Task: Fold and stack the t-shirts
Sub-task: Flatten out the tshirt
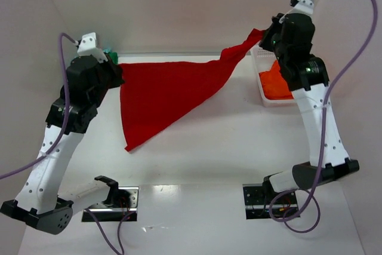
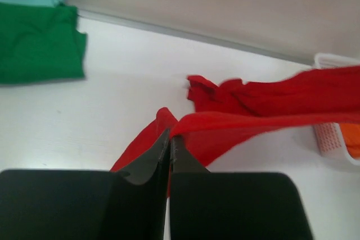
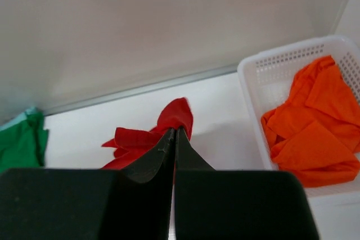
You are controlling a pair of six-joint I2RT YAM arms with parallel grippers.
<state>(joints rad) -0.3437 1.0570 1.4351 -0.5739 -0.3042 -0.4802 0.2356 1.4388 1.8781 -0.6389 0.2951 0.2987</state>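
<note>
The red t-shirt (image 1: 167,94) hangs stretched in the air between both grippers, with one corner drooping to the table at the front left. My left gripper (image 1: 117,71) is shut on its left end (image 2: 194,121). My right gripper (image 1: 267,33) is shut on its right end (image 3: 179,115), held higher. The green t-shirt (image 2: 36,40) lies folded at the back left by the wall; it also shows in the right wrist view (image 3: 21,141). The orange t-shirt (image 3: 312,127) lies crumpled in the white basket (image 3: 253,82).
The white lattice basket (image 1: 262,97) stands at the back right, under the right arm. A metal strip (image 3: 140,88) runs along the foot of the back wall. Grey walls close in on both sides.
</note>
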